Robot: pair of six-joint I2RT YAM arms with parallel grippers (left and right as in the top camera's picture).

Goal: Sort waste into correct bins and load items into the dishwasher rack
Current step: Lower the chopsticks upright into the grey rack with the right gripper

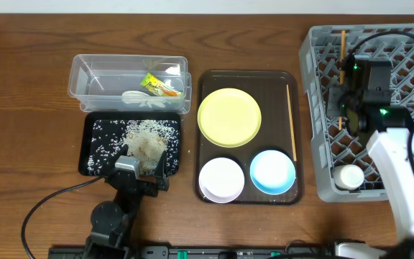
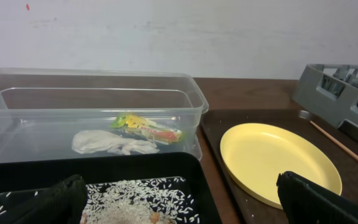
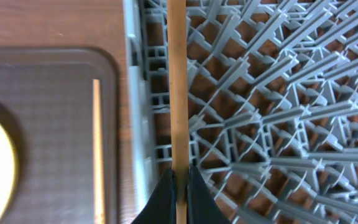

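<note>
Right gripper (image 3: 180,180) pinches one chopstick (image 3: 178,81) lengthwise just inside the 9 o'clock wall of the dishwasher rack (image 3: 272,93), likely to lay it flat; the second chopstick (image 1: 291,122) lies at the 3 o'clock edge of the serving tray (image 1: 275,86). Left gripper (image 1: 142,170) gapes above the black tray (image 1: 85,144)
</note>
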